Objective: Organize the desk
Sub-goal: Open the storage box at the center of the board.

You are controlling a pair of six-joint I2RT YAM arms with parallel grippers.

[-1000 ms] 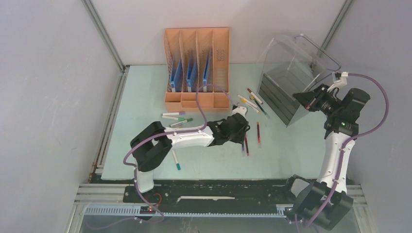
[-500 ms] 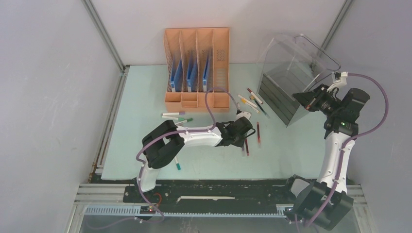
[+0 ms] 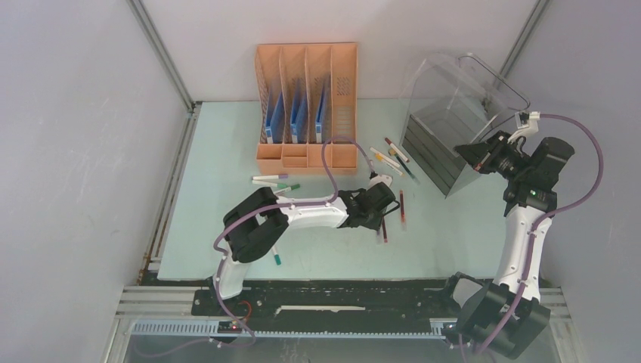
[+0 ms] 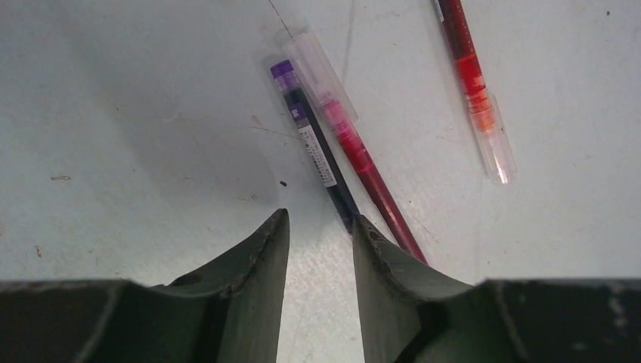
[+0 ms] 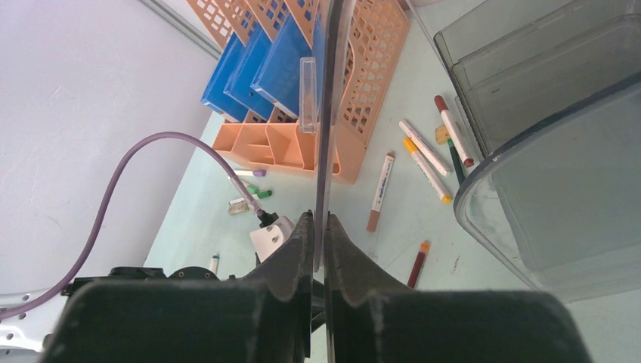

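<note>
My left claw (image 4: 317, 224) hangs low over the bench (image 3: 219, 151), its two fingers apart with only bare mint surface between them. Just past its tips lie two pens side by side and touching: a dark pen with a purple end (image 4: 314, 144) and a deep red pen with a clear cap (image 4: 370, 178). My right-hand finger (image 4: 374, 249) sits over the near ends of that pair; whether it touches them I cannot tell. A brighter red pen (image 4: 472, 83) lies apart from them, farther to the right.

My right claw (image 5: 321, 219) is closed tight on a thin clear wall of the smoky plastic bin (image 3: 446, 121), at the bin's near right side.

The bench spreads flat under both my arms, grey walls around it and a black rail (image 3: 340, 287) along its near edge. At its back stands the orange file rack (image 3: 306, 155) with blue folders (image 3: 274, 121) upright in three slots. Loose markers (image 3: 389, 159) lie between rack and bin, a few more (image 3: 272, 181) sit just in front of the rack's left corner, and one teal-tipped pen (image 3: 276, 257) lies beside my left arm.
</note>
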